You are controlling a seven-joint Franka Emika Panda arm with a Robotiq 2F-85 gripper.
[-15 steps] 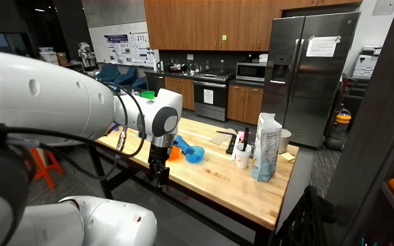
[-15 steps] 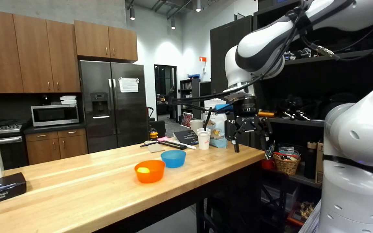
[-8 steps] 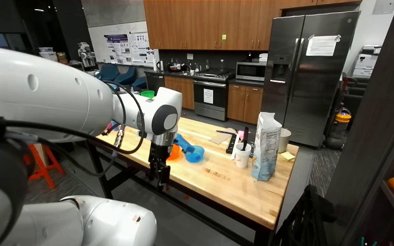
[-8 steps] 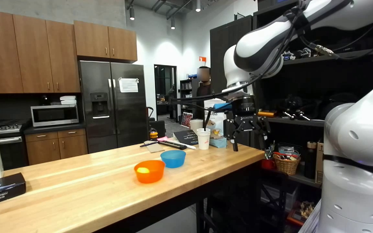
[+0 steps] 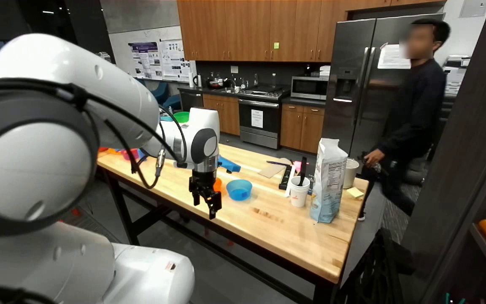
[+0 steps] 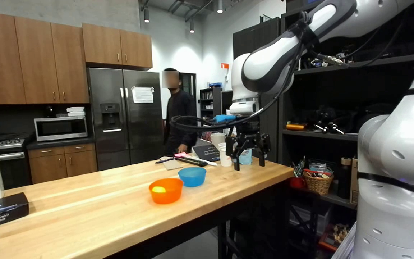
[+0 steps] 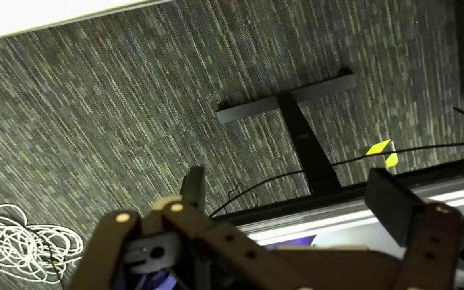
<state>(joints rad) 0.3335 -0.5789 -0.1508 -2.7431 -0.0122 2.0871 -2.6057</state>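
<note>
My gripper (image 5: pixel 204 209) is open and holds nothing. It points down near the long edge of the wooden table (image 5: pixel 268 240), and its two fingers stand wide apart in the wrist view (image 7: pixel 286 177). It also shows in an exterior view (image 6: pixel 249 166). The blue bowl (image 5: pixel 239 190) stands close by on the table, apart from the gripper. An orange bowl (image 6: pixel 171 194) with something yellow (image 6: pixel 159 189) in it stands beside the blue bowl (image 6: pixel 192 176). In an exterior view the gripper hides most of the orange bowl (image 5: pixel 217 185).
White stacked cups (image 5: pixel 298 196) with a black handle, a tall bag (image 5: pixel 329 185) and a pale container (image 5: pixel 351 173) stand at one table end. A person (image 5: pixel 416 114) is by the fridge. A black box (image 6: pixel 2 210) lies on the table. White cable (image 7: pixel 18 249) lies on carpet.
The arm has swung, and my gripper has moved inward toward the table's edge, nearer the bowls. A person has walked in beside the fridge. The bowls have not moved.
</note>
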